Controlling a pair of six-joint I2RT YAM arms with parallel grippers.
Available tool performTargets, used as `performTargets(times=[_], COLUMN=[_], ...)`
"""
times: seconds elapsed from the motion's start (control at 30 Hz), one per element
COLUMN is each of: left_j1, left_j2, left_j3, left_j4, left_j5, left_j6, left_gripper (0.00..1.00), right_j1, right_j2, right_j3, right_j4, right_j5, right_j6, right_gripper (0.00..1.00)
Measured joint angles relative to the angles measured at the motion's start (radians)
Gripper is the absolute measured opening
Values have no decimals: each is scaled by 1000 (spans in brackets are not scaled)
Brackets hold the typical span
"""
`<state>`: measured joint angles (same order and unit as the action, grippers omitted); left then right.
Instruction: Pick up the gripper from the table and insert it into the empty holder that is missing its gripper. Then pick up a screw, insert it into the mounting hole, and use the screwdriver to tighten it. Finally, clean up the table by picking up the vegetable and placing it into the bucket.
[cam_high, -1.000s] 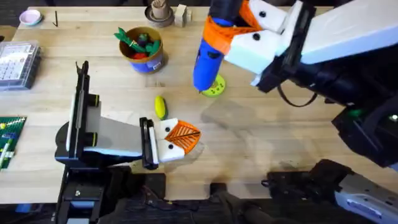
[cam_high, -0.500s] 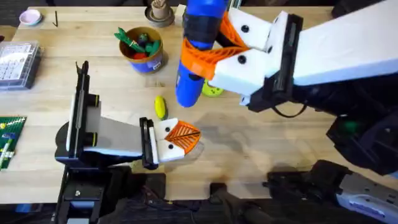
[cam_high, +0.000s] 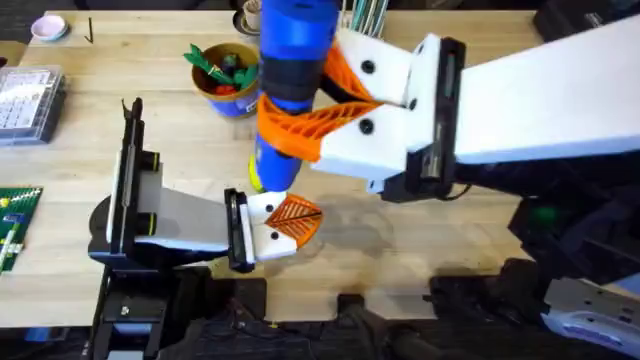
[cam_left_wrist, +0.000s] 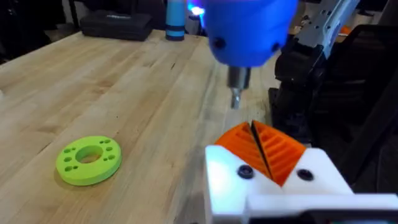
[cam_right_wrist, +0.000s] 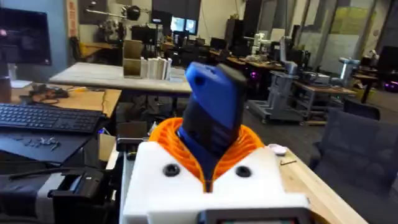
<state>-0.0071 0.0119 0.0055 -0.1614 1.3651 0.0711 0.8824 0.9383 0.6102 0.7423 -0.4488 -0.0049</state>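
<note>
The right gripper is clamped on the blue electric screwdriver, its orange ribbed pads pinching the barrel on both sides, and it carries the tool nearly upright with the bit pointing down. Over the last second it has swept the screwdriver from above the green disc across the table toward the left arm, so that in the overhead view the blue body now rises large under the camera and its lower end sits just above the left gripper.

From the left wrist view the thin metal bit hangs close over the orange pads of the left gripper, apart from them — not yet touching, as far as the blurred tip allows one to say. The left gripper rests low on the table with its two orange pads pressed together, holding nothing; it has not moved in that time.

That shift suggests the tool is still being carried across the table: under the bit there is the empty left gripper, and whether there is a screw head for the bit to find I cannot make out here.

The yellow vegetable lies on the table just beyond the left gripper, mostly hidden behind the screwdriver. The orange-brown bucket stands farther back with green and red toy vegetables in it — the clean-up is still to do.
</note>
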Motion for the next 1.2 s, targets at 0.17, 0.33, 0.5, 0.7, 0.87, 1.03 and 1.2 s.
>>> performTargets(times=[0.17, 0.33, 0.5, 0.7, 0.87, 1.03, 1.2], left_j1=[0, 0, 0, 0, 0, 0, 0], left_j2=[0, 0, 0, 0, 0, 0, 0], left_j3=[0, 0, 0, 0, 0, 0, 0], left_j4=[0, 0, 0, 0, 0, 0, 0], left_j5=[0, 0, 0, 0, 0, 0, 0], left_j6=[0, 0, 0, 0, 0, 0, 0], left_gripper=[4, 4, 4, 4, 4, 4, 4], right_j1=[43, 67, 68, 68, 68, 68, 68], right_j2=[62, 100, 100, 100, 100, 99, 99], right_j3=[0, 0, 0, 0, 0, 0, 0], right_j4=[44, 52, 61, 61, 61, 49, 19], right_j5=[0, 0, 0, 0, 0, 0, 0], right_j6=[-3, -3, -3, -3, -3, -3, -3], right_gripper=[22, 22, 22, 22, 22, 22, 22])
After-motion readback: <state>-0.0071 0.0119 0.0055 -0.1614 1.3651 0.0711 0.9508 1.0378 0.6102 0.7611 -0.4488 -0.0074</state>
